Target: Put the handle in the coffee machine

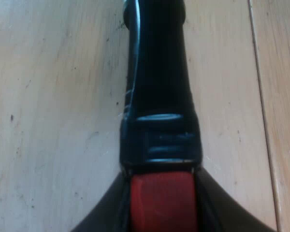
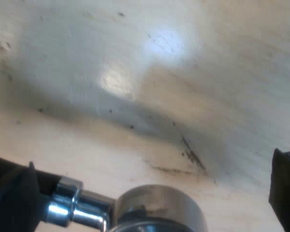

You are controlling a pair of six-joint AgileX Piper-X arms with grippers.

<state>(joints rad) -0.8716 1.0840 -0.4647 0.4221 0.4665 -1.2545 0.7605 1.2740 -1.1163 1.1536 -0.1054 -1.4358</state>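
Observation:
The holder's dark handle (image 1: 157, 72) runs away from me over pale wood. Its red end (image 1: 162, 203) sits between my left gripper's (image 1: 162, 193) black fingers (image 1: 99, 215), which are shut on it. In the right wrist view the holder's round metal head (image 2: 159, 208) and its chrome neck (image 2: 72, 208) lie close beneath my right gripper (image 2: 150, 191). That gripper is open, with one black finger (image 2: 285, 188) beyond the head and the other by the neck, neither touching the metal. The far part of the handle is hidden.
Pale wooden table top (image 1: 48, 121) with a plank seam (image 1: 263, 106) lies under the handle. Dark specks and a scratch (image 2: 191, 154) mark the wood near the metal head.

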